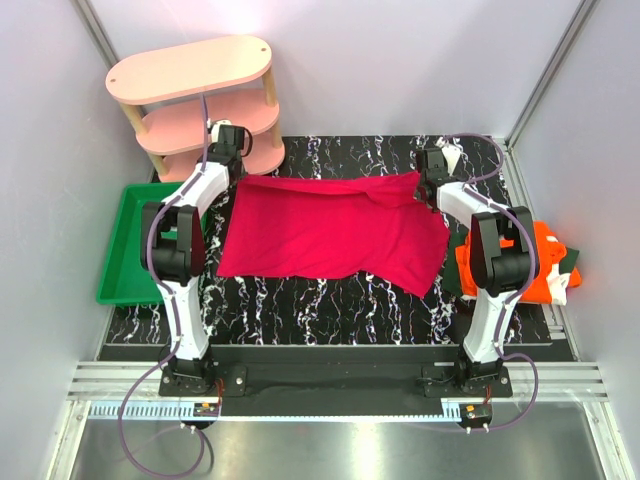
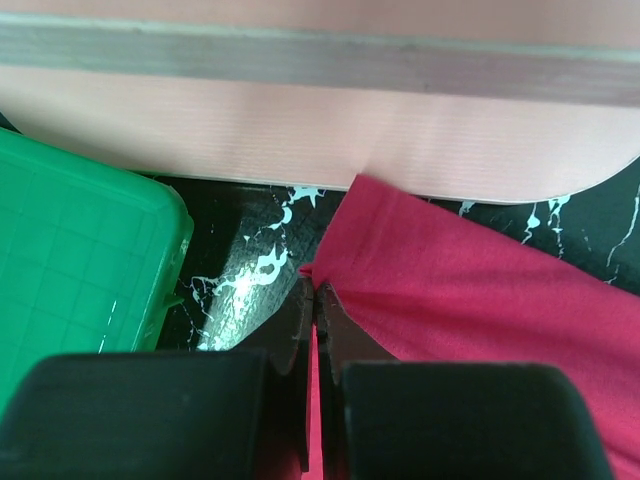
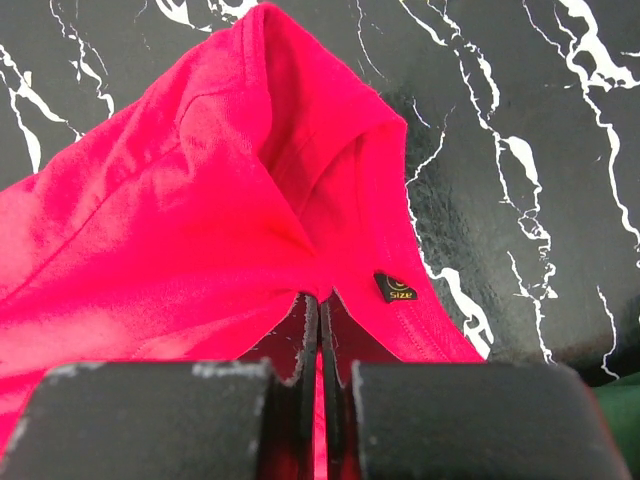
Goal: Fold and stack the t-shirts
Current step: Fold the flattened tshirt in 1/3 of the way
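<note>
Crimson t-shirt (image 1: 330, 235) lies stretched left-right, collar (image 3: 385, 200) apparently rightward.

Far left corner: pink shelf (image 1: 195, 105) stands just beyond the left gripper (image 2: 316, 295).
Left edge: green tray (image 1: 128, 240) walls it off.
Right edge: orange shirt (image 1: 550, 265) heaped.
Near edge: bare counter (image 1: 330, 310) strip, passable, before the crimson shirt (image 1: 320, 235).

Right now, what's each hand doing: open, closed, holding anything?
Left hand: closed, pinching an edge of the red t-shirt.
Right hand: closed, pinching the same shirt near its size label.
</note>
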### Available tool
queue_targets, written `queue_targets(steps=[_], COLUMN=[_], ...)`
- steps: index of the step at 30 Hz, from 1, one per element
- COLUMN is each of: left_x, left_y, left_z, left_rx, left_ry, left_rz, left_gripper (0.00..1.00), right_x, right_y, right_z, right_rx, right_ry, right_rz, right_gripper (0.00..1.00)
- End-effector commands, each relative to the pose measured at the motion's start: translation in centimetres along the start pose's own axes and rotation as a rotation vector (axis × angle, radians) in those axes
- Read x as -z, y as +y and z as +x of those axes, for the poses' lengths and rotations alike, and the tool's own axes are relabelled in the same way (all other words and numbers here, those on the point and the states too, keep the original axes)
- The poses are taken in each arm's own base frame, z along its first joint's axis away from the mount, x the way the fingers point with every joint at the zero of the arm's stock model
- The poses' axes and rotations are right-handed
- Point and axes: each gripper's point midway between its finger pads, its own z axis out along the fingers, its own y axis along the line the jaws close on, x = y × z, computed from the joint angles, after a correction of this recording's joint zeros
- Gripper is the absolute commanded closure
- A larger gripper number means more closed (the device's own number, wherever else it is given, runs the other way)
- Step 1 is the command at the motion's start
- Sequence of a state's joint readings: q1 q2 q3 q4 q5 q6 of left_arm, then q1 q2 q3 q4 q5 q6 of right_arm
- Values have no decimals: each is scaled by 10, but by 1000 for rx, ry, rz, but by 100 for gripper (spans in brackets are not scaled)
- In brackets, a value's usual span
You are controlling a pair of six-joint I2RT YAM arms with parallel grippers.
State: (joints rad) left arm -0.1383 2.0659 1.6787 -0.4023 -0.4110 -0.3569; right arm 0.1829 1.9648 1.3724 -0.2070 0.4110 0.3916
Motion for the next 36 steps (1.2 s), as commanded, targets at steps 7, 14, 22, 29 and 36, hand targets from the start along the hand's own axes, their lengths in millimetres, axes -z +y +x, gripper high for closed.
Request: queue_targets(steps=[7, 14, 22, 29, 36], left_x=[-12, -16, -13, -6, -6], left_y=[3, -2, 1, 0, 14], left_z=[3, 9, 28, 18, 13], left_rx=[15, 15, 3, 8, 28], left_ry=[2, 35, 128, 107, 95], left_rz=[-22, -11, -24, -14, -52], left_gripper=[100, 100, 100, 100, 100], right_x=[14, 8, 19, 40, 58], right_y=[-6, -13, -15, -4, -13], right_z=[-18, 7, 13, -22, -55], right_rx=[-79, -79, -102, -121, -146], right_ry=[-58, 15, 43, -24, -93], right_rz=[39, 71, 66, 9, 22], right_gripper=[100, 100, 100, 100, 100])
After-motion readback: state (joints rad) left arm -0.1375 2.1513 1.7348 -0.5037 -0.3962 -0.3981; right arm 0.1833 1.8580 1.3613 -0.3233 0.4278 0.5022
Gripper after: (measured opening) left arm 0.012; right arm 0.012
